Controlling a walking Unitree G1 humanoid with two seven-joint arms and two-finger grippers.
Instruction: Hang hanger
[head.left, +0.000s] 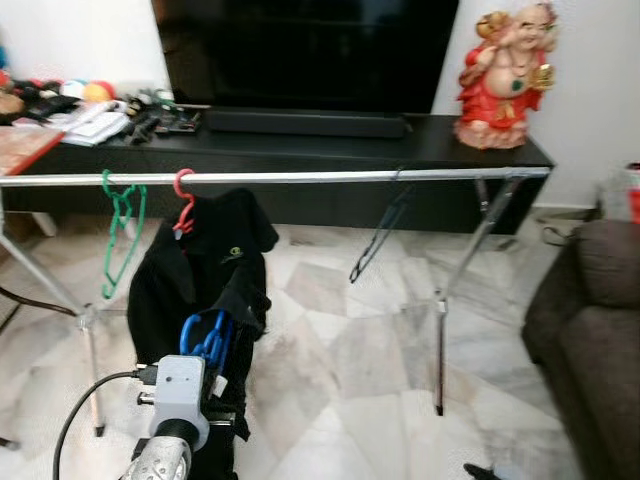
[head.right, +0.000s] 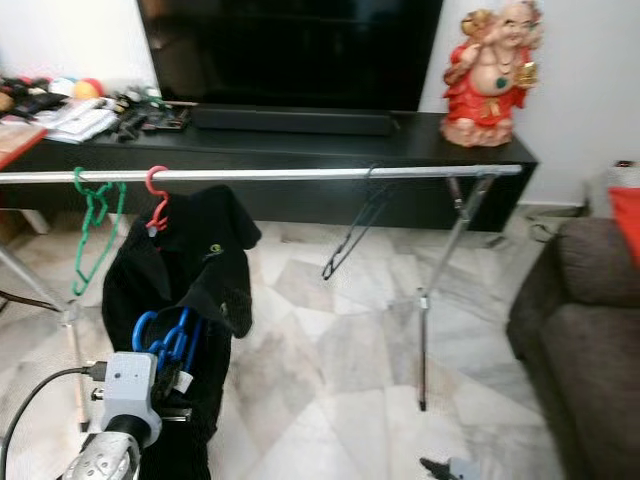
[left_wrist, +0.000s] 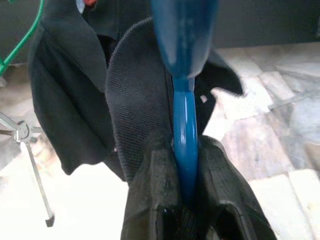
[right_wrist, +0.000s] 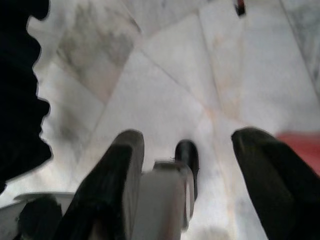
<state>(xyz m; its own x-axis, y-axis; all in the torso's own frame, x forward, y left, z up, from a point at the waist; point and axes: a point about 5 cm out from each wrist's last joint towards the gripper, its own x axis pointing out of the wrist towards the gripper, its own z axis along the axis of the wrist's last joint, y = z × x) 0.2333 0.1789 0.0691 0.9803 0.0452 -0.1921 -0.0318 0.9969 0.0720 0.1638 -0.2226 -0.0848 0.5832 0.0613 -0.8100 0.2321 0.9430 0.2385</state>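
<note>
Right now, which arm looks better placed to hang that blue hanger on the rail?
The left. Its gripper is shut on the blue hanger, below the silver rail. The right gripper hangs open over bare floor.

The left pincer (head.left: 205, 345) sits low at the near left, its fingers (left_wrist: 150, 200) closed on a hanger (left_wrist: 185, 140). Just beyond it a jacket (head.left: 205, 270) hangs from the rail (head.left: 300, 177), which runs crosswise above and behind the pincer. Left of the jacket an empty hanger (head.left: 120, 235) hangs on the rail; far to the pincer's right another (head.left: 378, 235) dangles. Behind the rail stands a long table (head.left: 300, 150), a figurine (head.left: 505, 75) at its right end. A sofa (head.left: 590, 340) sits far right. The right pincer (right_wrist: 185, 165) points at the floor (right_wrist: 165, 75).
</note>
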